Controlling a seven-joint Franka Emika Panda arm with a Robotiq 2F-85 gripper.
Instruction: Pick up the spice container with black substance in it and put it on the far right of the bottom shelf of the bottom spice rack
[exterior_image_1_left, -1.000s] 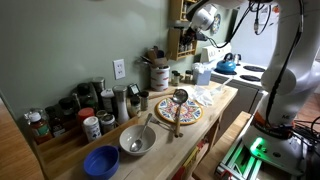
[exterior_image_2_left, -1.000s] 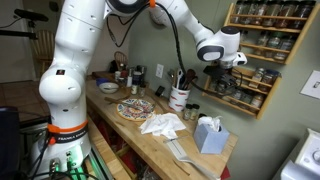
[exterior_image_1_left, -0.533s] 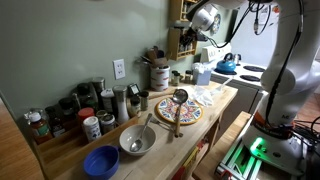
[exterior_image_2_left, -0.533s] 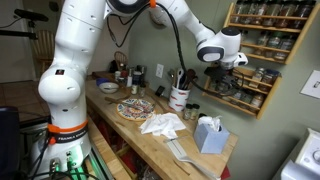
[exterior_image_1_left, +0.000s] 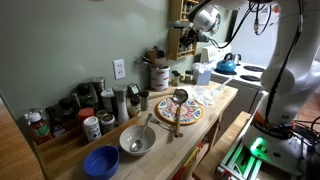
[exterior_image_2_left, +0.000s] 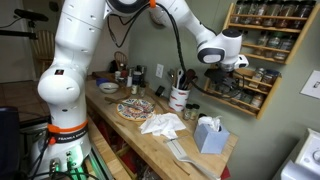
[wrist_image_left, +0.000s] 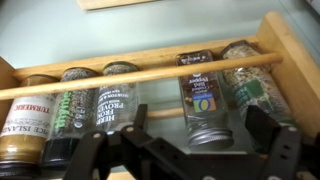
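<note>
5 jars (wrist_image_left: 205, 95) bhd rack rail (wrist_image_left: 150, 72); fingers (wrist_image_left: 272, 140) spread & empty just below.

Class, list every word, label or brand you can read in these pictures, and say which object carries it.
"TURMERIC" and "...ICE ISLANDS": leftmost jar, wrist view.
"HERB..." and "PROVE...", only partly legible: third jar.
Too blurred to read: green-label jar, jar with the blue and yellow mark, rightmost jar.
Both exterior views: labels too small to read.
</note>
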